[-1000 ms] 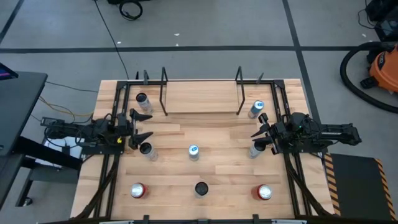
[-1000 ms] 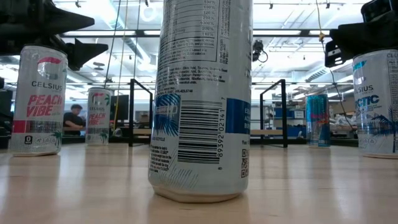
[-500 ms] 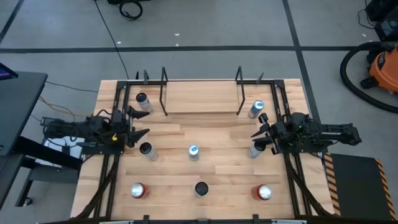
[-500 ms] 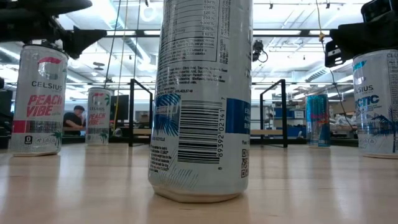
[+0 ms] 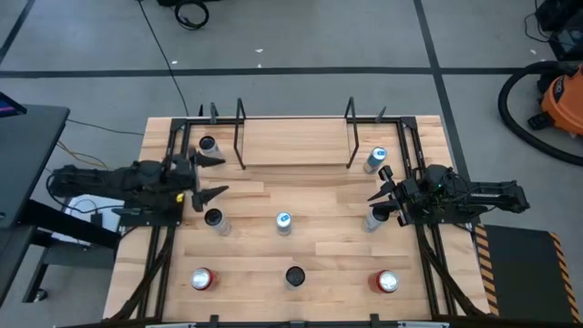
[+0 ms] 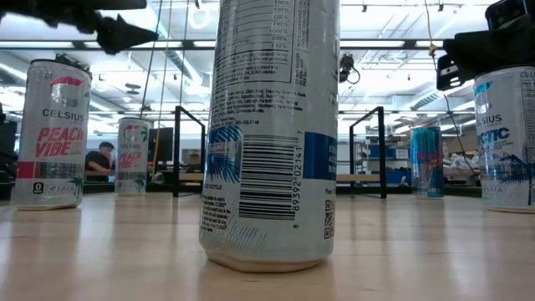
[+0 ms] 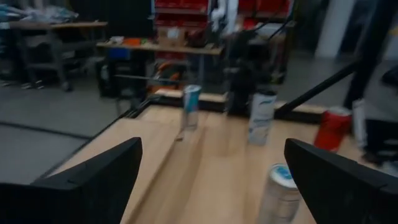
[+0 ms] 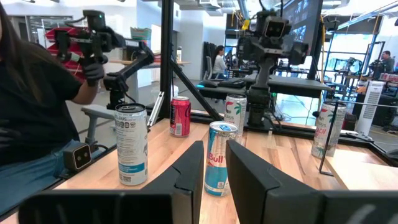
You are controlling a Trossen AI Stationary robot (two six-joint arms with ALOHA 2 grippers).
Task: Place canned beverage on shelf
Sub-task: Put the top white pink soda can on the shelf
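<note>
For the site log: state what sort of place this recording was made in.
Most likely a robotics lab or workshop. Two arms are mounted at a wooden table, workbenches and red parts bins stand behind it, and an orange shop vacuum sits on the taped floor.

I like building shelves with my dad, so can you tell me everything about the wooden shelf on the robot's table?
The shelf is a low, wide, light-wood board in a thin black rod frame with upright posts. It stands level along the far edge of the table, between the two arms. Nothing rests on its board yet. One can stands just outside its left posts, another just outside its right posts; I cannot tell whether they touch the frame.
</note>
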